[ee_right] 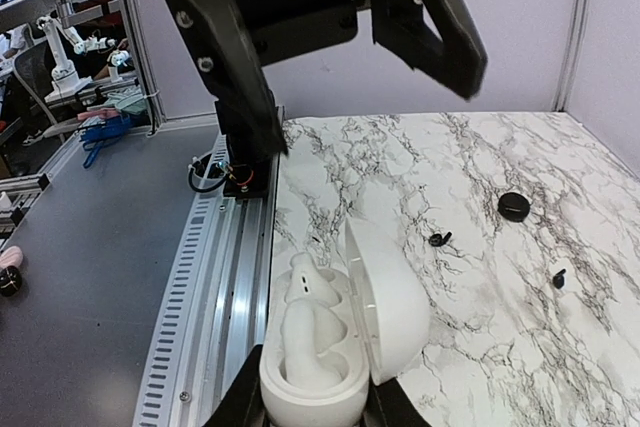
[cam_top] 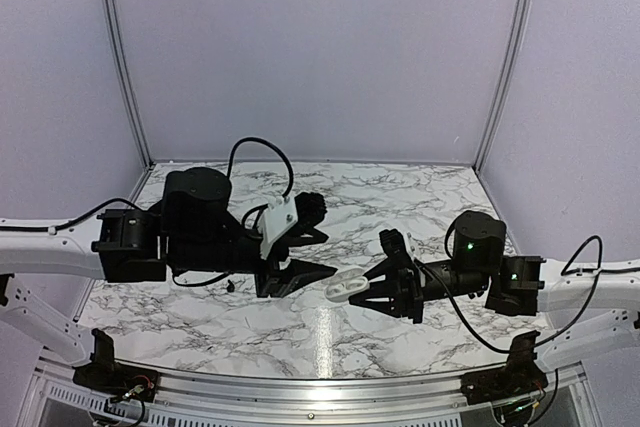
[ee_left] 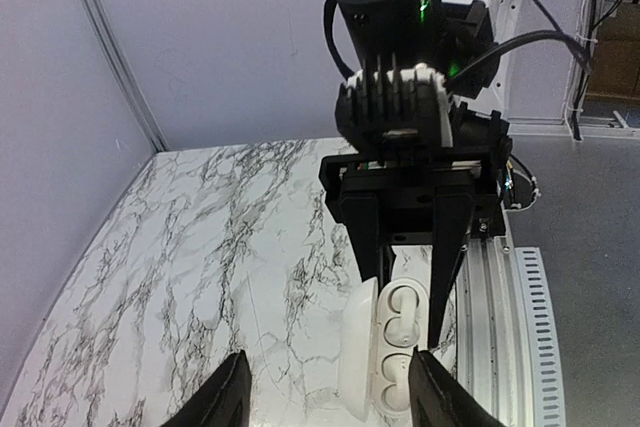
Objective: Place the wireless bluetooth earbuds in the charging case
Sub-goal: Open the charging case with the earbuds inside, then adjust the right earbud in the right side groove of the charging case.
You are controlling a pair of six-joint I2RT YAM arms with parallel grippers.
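A white charging case [ee_right: 400, 307] hangs above the table's near edge with its lid swung open, and my right gripper [ee_right: 315, 413] is shut on its base. Two white earbuds [ee_right: 312, 332] lie in its wells; the far one stands up a little. In the left wrist view the same case [ee_left: 390, 347] sits just beyond my left gripper [ee_left: 330, 399], which is open with nothing between its fingers. From above, the left gripper [cam_top: 325, 252] faces the case [cam_top: 345, 287] from the left. Two black earbuds [ee_right: 438, 239] [ee_right: 558, 278] lie loose on the marble.
A small black round object [ee_right: 513, 205] rests on the marble table [cam_top: 400, 207] beyond the black earbuds. An aluminium rail [ee_right: 215, 277] runs along the table's near edge beneath the case. White walls enclose the table at the back and sides.
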